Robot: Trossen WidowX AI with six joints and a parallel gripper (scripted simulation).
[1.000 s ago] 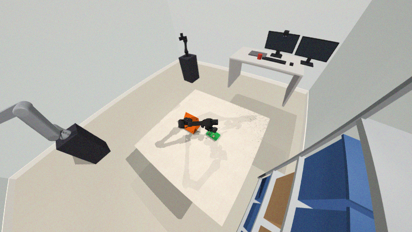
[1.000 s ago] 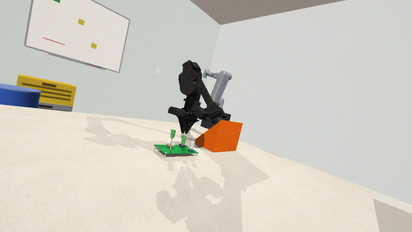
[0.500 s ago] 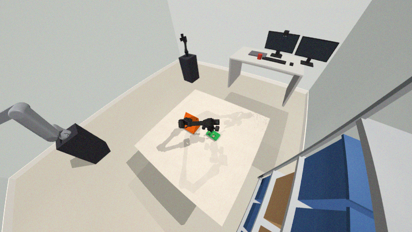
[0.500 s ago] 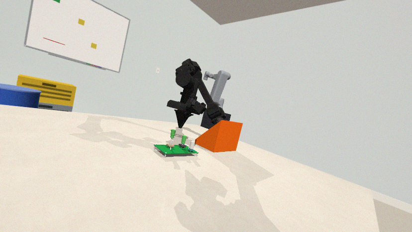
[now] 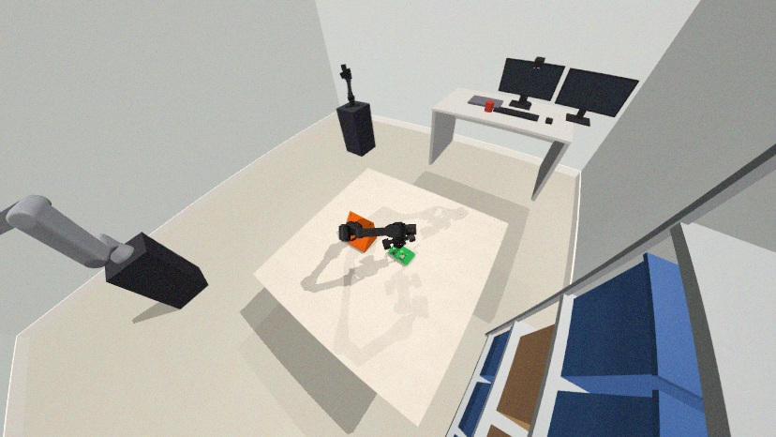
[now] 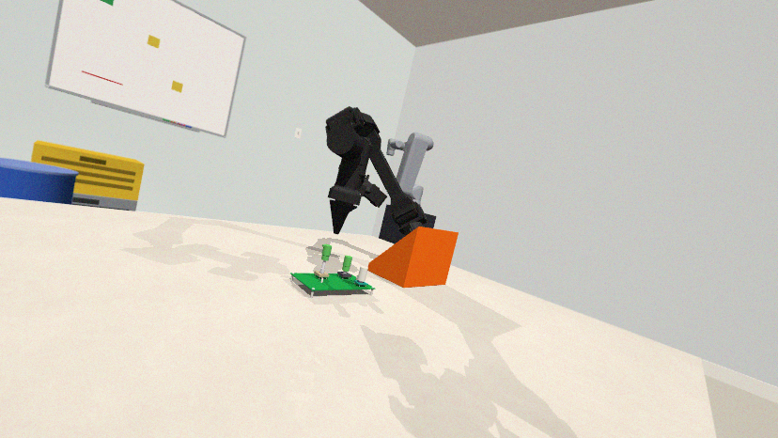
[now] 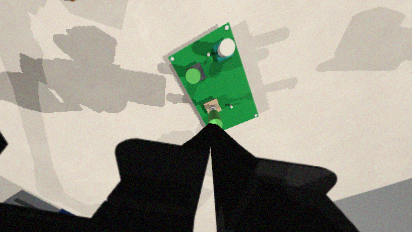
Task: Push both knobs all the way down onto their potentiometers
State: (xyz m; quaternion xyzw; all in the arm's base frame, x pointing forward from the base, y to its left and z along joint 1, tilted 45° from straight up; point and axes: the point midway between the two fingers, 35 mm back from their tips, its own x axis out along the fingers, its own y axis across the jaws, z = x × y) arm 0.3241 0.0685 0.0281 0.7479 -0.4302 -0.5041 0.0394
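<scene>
The green circuit board [image 5: 406,260] [image 6: 310,282] [image 7: 240,90] stands on short legs. A green knob [image 6: 326,252] [image 7: 215,121] sits high on the shaft of the tan potentiometer [image 6: 320,274] [image 7: 212,105], with bare shaft showing below it. A second green knob [image 6: 347,263] [image 7: 193,76] stands low over the dark potentiometer [image 6: 344,274]; a small gap seems to show there. A white knob [image 6: 363,274] [image 7: 227,47] stands on a teal potentiometer [image 6: 360,283]. My gripper [image 6: 336,232] [image 7: 212,127] is shut and empty, its tips above the high green knob and not touching it.
An orange wedge block [image 5: 367,239] [image 6: 429,258] stands beside the board at the arm's base. The arm [image 5: 374,232] [image 6: 386,168] reaches over from it. The desk, the grey arm and the shelves stand away from the table.
</scene>
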